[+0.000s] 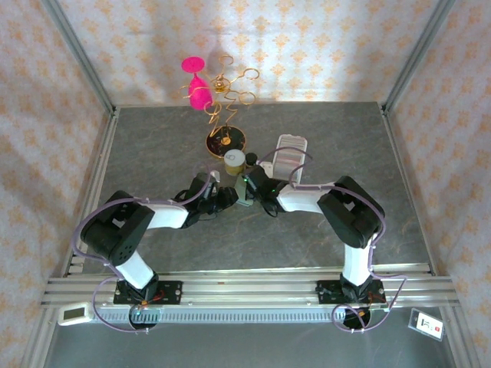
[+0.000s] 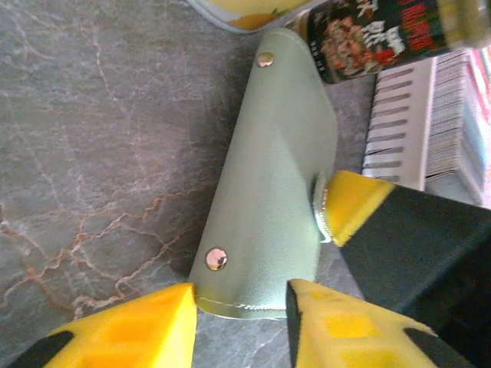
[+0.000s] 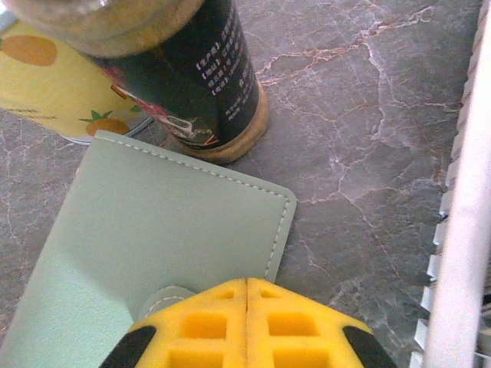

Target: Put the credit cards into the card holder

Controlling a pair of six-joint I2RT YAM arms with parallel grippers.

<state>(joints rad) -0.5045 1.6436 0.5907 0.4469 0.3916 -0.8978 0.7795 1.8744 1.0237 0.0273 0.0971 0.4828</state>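
The sage-green card holder (image 2: 276,169) lies closed on the table, its two snaps facing up. My left gripper (image 2: 242,303) is open, one yellow finger on each side of the holder's near end. My right gripper (image 3: 247,285) is shut, with its tips down on the holder (image 3: 153,230) at the snap tab; nothing shows between its pads. That tip appears in the left wrist view as a yellow finger (image 2: 349,203) against the tab's snap. The credit cards (image 2: 453,115) stand as a packed row of edges in the white tray (image 2: 399,115). From above, both grippers meet over the holder (image 1: 244,193).
A dark spice bottle (image 3: 192,77) and a yellow pineapple can (image 3: 54,84) stand just beyond the holder. The white tray (image 1: 290,157) lies to the right of them. A gold wire stand on a black base (image 1: 224,140), with pink pieces, stands farther back.
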